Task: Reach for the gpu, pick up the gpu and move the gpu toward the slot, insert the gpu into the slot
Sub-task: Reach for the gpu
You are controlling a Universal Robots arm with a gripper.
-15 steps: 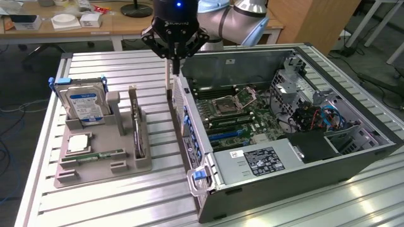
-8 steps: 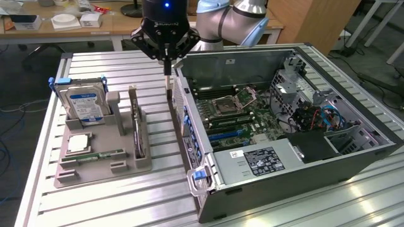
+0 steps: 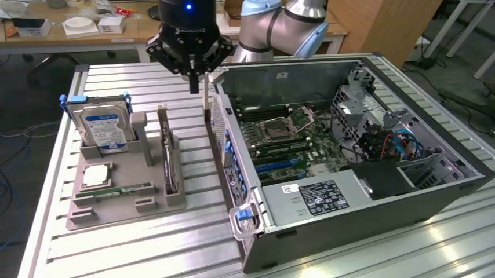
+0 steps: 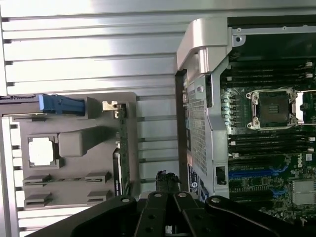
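1. We've got the gripper (image 3: pixel 194 86) hanging over the ribbed metal table (image 3: pixel 155 243), in the gap between the grey holder (image 3: pixel 116 211) and the open PC case (image 3: pixel 325 231), up near the case's back corner.
2. Its fingers are pressed together with nothing between them. It's empty and not touching anything we can see.
3. The graphics card (image 3: pixel 167 152) sits in the holder, standing on its long edge in its own groove on the side closest to the case. It's near the gripper but clearly apart from it.
4. In the wrist view we see the card (image 4: pixel 123 148) edge-on as a thin green-and-dark strip, with the closed fingertips (image 4: pixel 166 180) just off to its case side.
5. Sharing the holder with it: a hard drive (image 3: pixel 104 130) with a blue label standing upright at the back, a square processor chip (image 3: pixel 97 174) lying flat, and a narrow memory stick (image 3: pixel 116 190) standing on its long edge in front of that.
6. The case lies on its side with the panel off, so the green motherboard (image 3: pixel 309 139) faces up.
7. The blue slot (image 3: pixel 276 165) on that board is bare, sitting just past the black memory slots from the silver processor socket (image 3: pixel 277 128). The wrist view shows the same slot (image 4: pixel 249 173) with nothing plugged in.
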